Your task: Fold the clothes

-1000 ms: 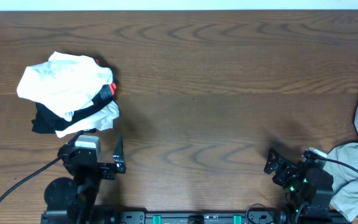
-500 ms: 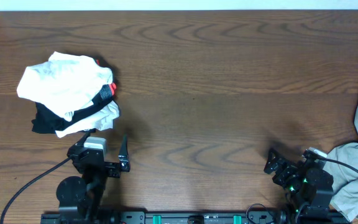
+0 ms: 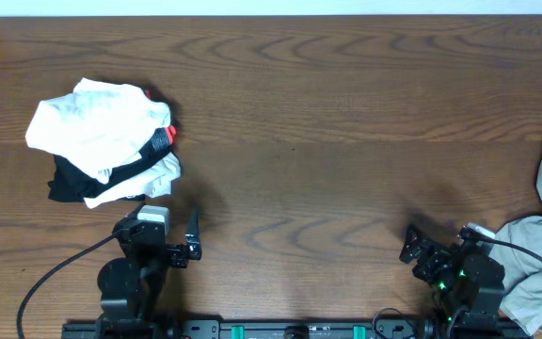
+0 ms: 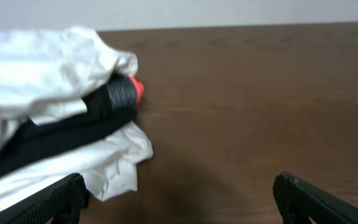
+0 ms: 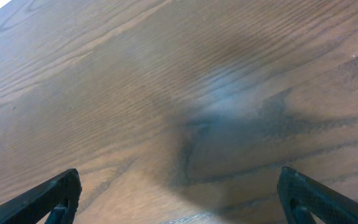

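Note:
The clothes lie in two places. At the left, a crumpled white garment (image 3: 92, 127) sits on a black garment (image 3: 69, 184) with a grey-orange band (image 3: 163, 139). A pale grey-beige garment (image 3: 539, 259) lies at the right edge. My left gripper (image 3: 167, 228) hovers just in front of the left pile, open and empty. In the left wrist view the white garment (image 4: 36, 68), the black garment (image 4: 61, 134) and the band (image 4: 124, 92) fill the left side, ahead of the left gripper (image 4: 179, 205). My right gripper (image 3: 438, 243) stands open over bare wood, also empty (image 5: 182, 202).
The wooden table (image 3: 327, 113) stretches between the two heaps. Both arm bases and a black rail (image 3: 299, 330) sit along the near edge. A cable (image 3: 50, 282) trails from the left arm. The grey-beige garment lies close beside the right arm's base.
My left arm has shifted a little to the right along the front of the pile, still open. The right arm and the clothes have not moved.

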`<state>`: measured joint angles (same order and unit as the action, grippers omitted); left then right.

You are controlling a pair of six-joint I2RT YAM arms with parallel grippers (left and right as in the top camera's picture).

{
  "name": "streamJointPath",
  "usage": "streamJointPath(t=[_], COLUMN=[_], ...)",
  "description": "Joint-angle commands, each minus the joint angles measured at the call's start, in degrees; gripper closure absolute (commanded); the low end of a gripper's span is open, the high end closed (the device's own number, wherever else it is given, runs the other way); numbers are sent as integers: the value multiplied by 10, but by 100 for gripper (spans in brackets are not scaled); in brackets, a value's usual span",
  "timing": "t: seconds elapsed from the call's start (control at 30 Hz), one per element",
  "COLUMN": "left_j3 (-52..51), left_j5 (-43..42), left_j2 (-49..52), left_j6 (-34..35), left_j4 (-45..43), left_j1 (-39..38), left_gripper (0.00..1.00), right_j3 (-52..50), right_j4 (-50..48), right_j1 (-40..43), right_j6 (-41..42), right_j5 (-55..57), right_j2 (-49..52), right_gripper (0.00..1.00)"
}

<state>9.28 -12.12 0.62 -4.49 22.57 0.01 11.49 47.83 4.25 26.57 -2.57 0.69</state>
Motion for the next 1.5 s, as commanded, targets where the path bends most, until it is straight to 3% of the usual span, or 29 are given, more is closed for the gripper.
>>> streamJointPath(t=[0.0, 1.47], left_j3=[-15, -28], left_j5=[-10, -8], left_j2=[-5, -4], left_j6=[5, 5], left_j4=[-11, -11], left_j1=[3, 1], left_gripper=[2, 2], right_j3=[-5, -5], right_j4=[-1, -1], right_j1=[-6, -6], right_j6=[6, 6], right_j5=[2, 2], right_j2=[-4, -4], right_gripper=[1, 1])
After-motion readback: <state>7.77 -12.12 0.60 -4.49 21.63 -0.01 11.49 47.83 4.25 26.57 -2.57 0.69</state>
